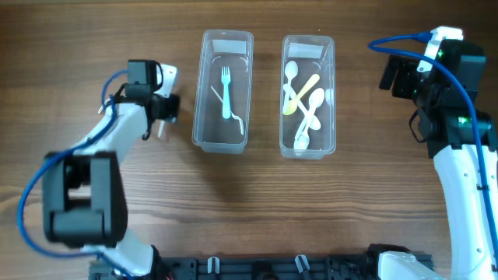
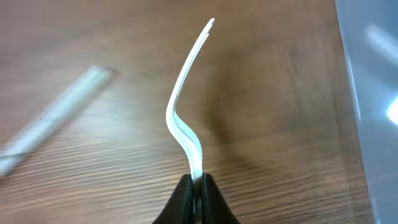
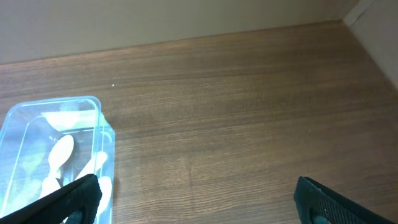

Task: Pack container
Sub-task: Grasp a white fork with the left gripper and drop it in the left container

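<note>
Two clear plastic containers stand side by side. The left container (image 1: 204, 117) holds a light-blue fork and a white utensil (image 1: 227, 93). The right container (image 1: 286, 117) holds several white spoons and a yellow one (image 1: 305, 105). My left gripper (image 1: 165, 109) is left of the left container and is shut on a white fork (image 2: 183, 93), seen edge-on, held above the wood; in the left wrist view the jaws (image 2: 198, 190) pinch its handle. My right gripper (image 1: 398, 78) is open and empty, right of the spoon container (image 3: 93, 112); in the right wrist view its jaws (image 3: 196, 202) are spread wide.
A blurred white utensil handle (image 2: 56, 121) lies on the wooden table (image 1: 249, 202) to the left of the held fork. The left container's wall (image 2: 373, 93) shows at the right edge of the left wrist view. A blue cable (image 1: 467, 85) loops over the right arm.
</note>
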You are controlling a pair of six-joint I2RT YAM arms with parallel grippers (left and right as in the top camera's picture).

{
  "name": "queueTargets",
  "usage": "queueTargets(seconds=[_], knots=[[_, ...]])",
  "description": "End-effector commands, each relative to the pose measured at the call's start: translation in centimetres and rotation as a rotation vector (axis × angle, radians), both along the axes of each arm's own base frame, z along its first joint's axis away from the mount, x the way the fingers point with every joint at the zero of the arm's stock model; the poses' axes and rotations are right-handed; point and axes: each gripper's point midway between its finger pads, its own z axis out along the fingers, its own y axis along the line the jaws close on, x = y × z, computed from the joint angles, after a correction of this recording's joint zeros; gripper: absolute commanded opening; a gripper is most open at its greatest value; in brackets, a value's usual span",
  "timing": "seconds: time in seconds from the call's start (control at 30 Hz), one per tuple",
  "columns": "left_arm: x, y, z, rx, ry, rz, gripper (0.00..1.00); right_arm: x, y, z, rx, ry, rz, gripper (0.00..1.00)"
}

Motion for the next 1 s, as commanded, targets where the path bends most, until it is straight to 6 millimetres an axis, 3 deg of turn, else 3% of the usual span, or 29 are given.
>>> queueTargets(seconds=[0.0,0.13,0.2,0.3,0.47,0.5,0.53,0.57,0.6,0.67,0.73,0.87,0.97], knots=[[0.6,0.4,8.9,-0.079,-0.218,0.185,0.04,0.2,-0.3,0.7,-0.018,-0.013,-0.008,1.00],[-1.4,-7.8,16.7,-0.392,-0.341,0.088,0.04,0.2,-0.3,0.7,-0.019,-0.013,-0.008,1.00],[-2.4,-10.5,17.9,-0.456,-0.341,0.070,0.04,0.2,-0.3,0.7,-0.019,-0.013,-0.008,1.00],[-2.8,-12.8,16.3,-0.477,-0.283,0.075,0.04,0.2,-0.3,0.7,-0.018,-0.013,-0.008,1.00],[-2.4,-14.1,10.6,-0.438,-0.146,0.092,0.04,0.2,-0.3,0.7,-0.019,-0.013,-0.008,1.00],[-2.4,-14.2,9.6,-0.430,-0.124,0.093,0.17,0.2,-0.3,0.7,-0.019,-0.013,-0.008,1.00],[-2.3,-14.3,8.8,-0.424,-0.105,0.095,0.47,0.2,-0.3,0.7,-0.019,-0.013,-0.008,1.00],[-2.3,-14.3,8.6,-0.417,-0.101,0.090,0.49,0.2,-0.3,0.7,-0.019,-0.013,-0.008,1.00],[-2.1,-14.3,8.8,-0.412,-0.113,0.077,0.62,0.2,-0.3,0.7,-0.019,-0.013,-0.008,1.00],[-2.0,-13.8,10.2,-0.377,-0.164,0.016,0.75,0.2,-0.3,0.7,-0.019,-0.013,-0.008,1.00],[-2.1,-12.2,12.1,-0.373,-0.204,0.034,1.00,0.2,-0.3,0.7,-0.019,-0.013,-0.008,1.00],[-3.5,-6.1,15.9,-0.370,-0.264,0.168,1.00,0.2,-0.3,0.7,-0.019,-0.013,-0.008,1.00],[-5.6,1.8,16.9,-0.298,-0.278,0.387,1.00,0.2,-0.3,0.7,-0.019,-0.013,-0.008,1.00]])
